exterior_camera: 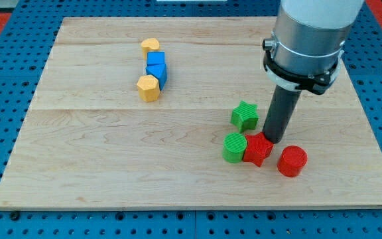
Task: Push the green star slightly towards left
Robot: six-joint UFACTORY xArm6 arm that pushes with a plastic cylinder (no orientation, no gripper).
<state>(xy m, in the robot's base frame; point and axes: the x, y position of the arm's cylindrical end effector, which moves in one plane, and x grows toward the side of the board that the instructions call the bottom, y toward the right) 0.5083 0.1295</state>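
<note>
The green star [245, 115] lies on the wooden board [111, 153] at the view's right of centre. My tip [273, 140] is down just to the view's right of and slightly below the star, a small gap apart from it, right behind the red star [258, 149]. A green cylinder [234, 147] touches the red star's left side, below the green star. A red cylinder [292, 160] sits to the view's lower right of my tip.
At the view's upper left of centre a column of blocks stands: a yellow heart-like block [150, 46], two blue blocks [156, 68], and a yellow hexagon [148, 87]. The arm's grey body [307, 36] hangs over the upper right. Blue pegboard surrounds the board.
</note>
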